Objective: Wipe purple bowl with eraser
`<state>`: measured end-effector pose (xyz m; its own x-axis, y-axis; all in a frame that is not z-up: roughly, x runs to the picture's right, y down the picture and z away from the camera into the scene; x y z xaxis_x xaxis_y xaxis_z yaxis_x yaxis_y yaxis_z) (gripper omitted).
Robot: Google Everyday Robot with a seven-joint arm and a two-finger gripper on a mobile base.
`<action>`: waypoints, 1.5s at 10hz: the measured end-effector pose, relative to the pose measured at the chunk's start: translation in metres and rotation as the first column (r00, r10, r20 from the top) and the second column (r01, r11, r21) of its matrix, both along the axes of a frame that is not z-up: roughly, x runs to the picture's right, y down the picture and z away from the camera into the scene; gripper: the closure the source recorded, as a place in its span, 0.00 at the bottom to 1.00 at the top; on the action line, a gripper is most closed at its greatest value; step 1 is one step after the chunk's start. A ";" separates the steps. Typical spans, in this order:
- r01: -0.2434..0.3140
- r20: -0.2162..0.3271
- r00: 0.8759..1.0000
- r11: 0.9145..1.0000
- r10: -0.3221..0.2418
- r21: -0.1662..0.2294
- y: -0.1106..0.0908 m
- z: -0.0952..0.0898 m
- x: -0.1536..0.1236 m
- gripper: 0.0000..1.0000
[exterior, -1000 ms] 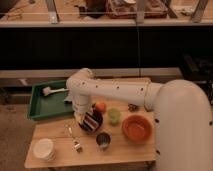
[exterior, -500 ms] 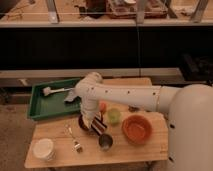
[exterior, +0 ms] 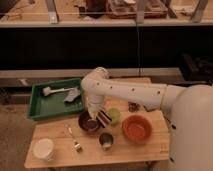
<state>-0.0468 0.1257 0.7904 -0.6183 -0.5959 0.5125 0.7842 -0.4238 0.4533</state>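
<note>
The purple bowl [exterior: 88,125] sits on the wooden table [exterior: 60,150], left of centre. My gripper [exterior: 99,114] hangs straight down from the white arm [exterior: 125,92], just above the bowl's right rim. It is shut on the eraser [exterior: 104,118], a small striped block that sits tilted at the bowl's right edge, beside the green cup [exterior: 115,116]. The arm's wrist hides the back part of the bowl.
An orange bowl [exterior: 136,128] stands to the right, and a metal cup [exterior: 105,140] is in front of the purple bowl. A fork [exterior: 74,138] and a white bowl [exterior: 43,148] lie at the front left. A green tray [exterior: 37,107] holds a brush [exterior: 52,90] at the back left.
The gripper and the eraser have shifted right across the purple bowl, from over its middle to its right rim. The elbow moved right as well.
</note>
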 end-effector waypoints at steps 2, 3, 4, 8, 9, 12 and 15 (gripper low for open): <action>0.004 0.020 1.000 1.000 -0.004 0.011 -0.012 0.011 -0.011 0.95; 0.007 0.038 0.999 1.000 -0.008 0.018 -0.019 0.015 -0.021 0.95; 0.018 0.059 0.998 1.000 -0.019 0.022 -0.022 0.015 -0.034 0.95; 0.093 0.178 0.979 0.995 -0.098 0.036 -0.017 -0.001 -0.092 0.95; 0.116 0.202 0.972 0.993 -0.121 0.036 -0.010 -0.008 -0.100 0.95; 0.156 0.218 0.964 0.988 -0.153 0.005 0.018 -0.019 -0.101 0.95; 0.173 0.198 0.966 0.985 -0.165 -0.026 0.036 -0.027 -0.086 0.95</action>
